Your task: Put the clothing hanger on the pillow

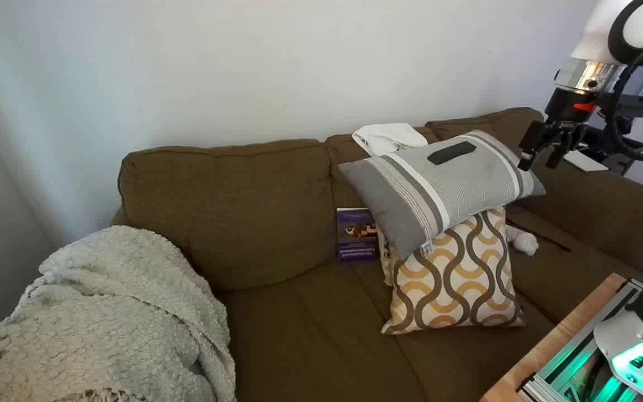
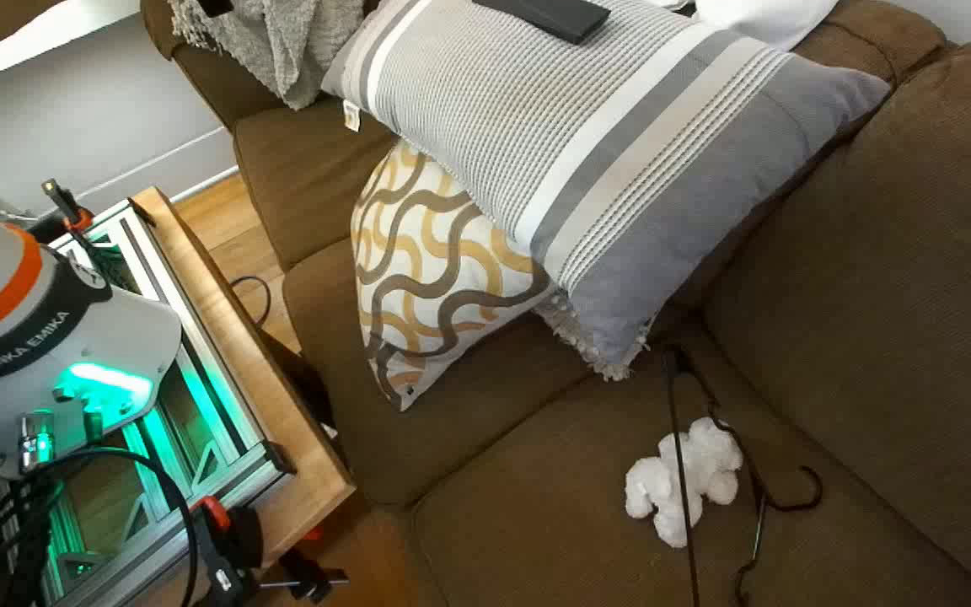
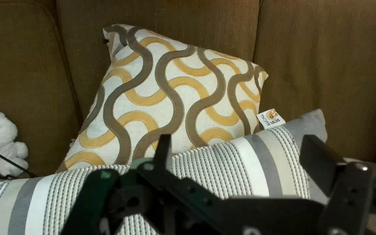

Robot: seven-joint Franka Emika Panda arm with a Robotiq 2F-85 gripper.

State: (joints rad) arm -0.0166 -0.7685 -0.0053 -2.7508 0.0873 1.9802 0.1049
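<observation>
Wrist view: partial hanger (image 3: 3, 157); in an exterior view, its hook (image 2: 818, 496).

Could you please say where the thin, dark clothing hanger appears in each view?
In an exterior view: the thin, dark clothing hanger shows as a line at right, below mid-height.
In an exterior view: the hanger lies at lower right, cut by the bottom edge.
In the wrist view: part of the hanger crosses the lower left.
Shared landmark: the small, white, fluffy toy close by.
</observation>
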